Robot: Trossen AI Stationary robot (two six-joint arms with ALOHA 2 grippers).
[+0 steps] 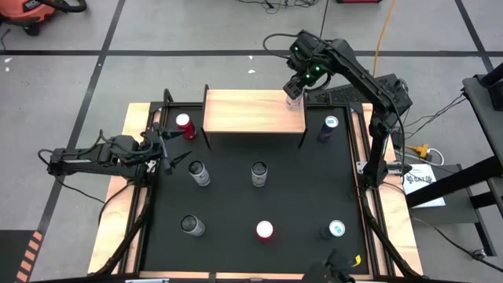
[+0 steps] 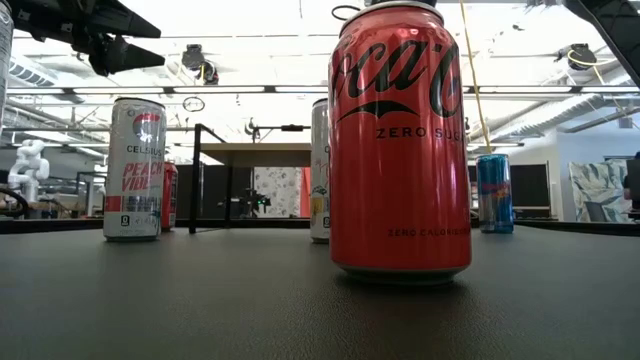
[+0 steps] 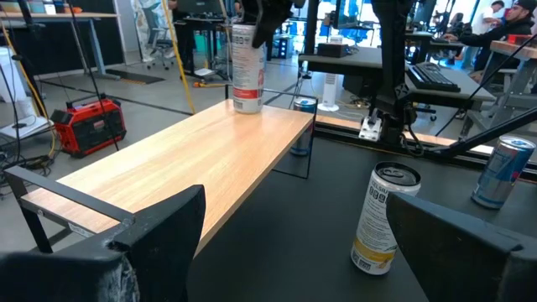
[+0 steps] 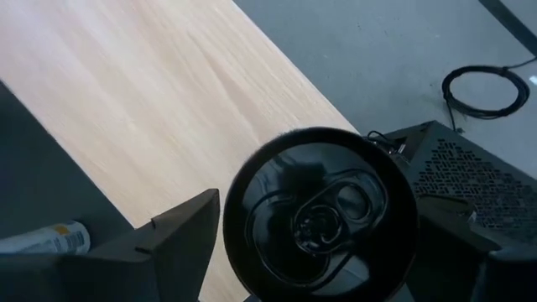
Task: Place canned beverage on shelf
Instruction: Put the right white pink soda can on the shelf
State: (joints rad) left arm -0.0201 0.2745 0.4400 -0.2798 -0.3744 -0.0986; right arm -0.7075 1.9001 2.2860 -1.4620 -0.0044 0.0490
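The high view is showing the whole counter (image 1: 118, 236) with its black mat. At the left edge the left gripper (image 1: 169, 149) is waiting with its fingers apart and nothing between them, beside a red can (image 1: 184, 123). Right of that the shelf (image 1: 251, 114) is standing at the back of the mat. At its right back corner the right gripper (image 1: 295, 93) is hanging over a can (image 1: 295, 102) that is standing upright on the wood.

Only the right wrist view is looking straight down on that can (image 4: 319, 218): its dark lid is sitting between the two fingers (image 4: 180, 243), which are standing apart on either side. Whether the pads are touching its wall is hard to make out, since the lid is covering them.

The left wrist view is giving the side look: the can (image 3: 246, 69) is resting on the far end of the shelf (image 3: 185, 159), with the right gripper (image 3: 268, 17) above it cut off by the picture's edge. A silver can (image 3: 382, 220) is standing on the mat nearby.

The low view is showing the left gripper's open fingers clearly at its upper left. A Coke Zero can (image 2: 400, 140) is filling the middle and hiding much behind it; a Celsius can (image 2: 134, 168) is standing to its left and a blue can (image 2: 494, 193) to its right. The shelf (image 2: 250, 155) is showing only as a far, dim shape.
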